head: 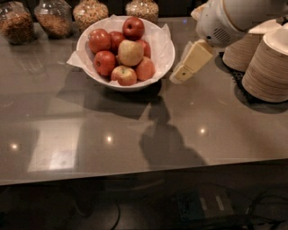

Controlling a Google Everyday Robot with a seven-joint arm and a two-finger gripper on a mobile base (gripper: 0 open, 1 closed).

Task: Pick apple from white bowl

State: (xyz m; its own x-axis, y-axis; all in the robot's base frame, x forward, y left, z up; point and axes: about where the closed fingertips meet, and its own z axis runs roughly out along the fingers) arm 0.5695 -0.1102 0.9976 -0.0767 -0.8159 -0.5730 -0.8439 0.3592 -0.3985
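While my gripper point(179, 75) hangs above the counter point(67, 134), it sits at about 1 o'clock in the camera view, just beside the white bowl point(135, 86) at the bowl's 3 o'clock and apart from its rim. It is cream-coloured and slants down toward 7 o'clock from my rounded white wrist point(220, 22). I cannot tell whether it is open or closed, and it holds nothing that I can see.

The bowl stands at 11 o'clock on the counter, lined with crinkled white paper point(164, 40) that spills over the rim at 9 o'clock and 2 o'clock. I count eight apples point(104, 62) in it: seven mostly red, and one paler, yellowish apple point(130, 52) near the middle of the heap. One dark red apple point(133, 27) lies at the bowl's 12 o'clock.

Four glass jars point(90, 11) of brown dry goods line the far edge, from 10 to 12 o'clock. Two stacks of beige bowls point(270, 67) stand at 2 o'clock. My shadow point(168, 146) falls on the counter at 5 o'clock.
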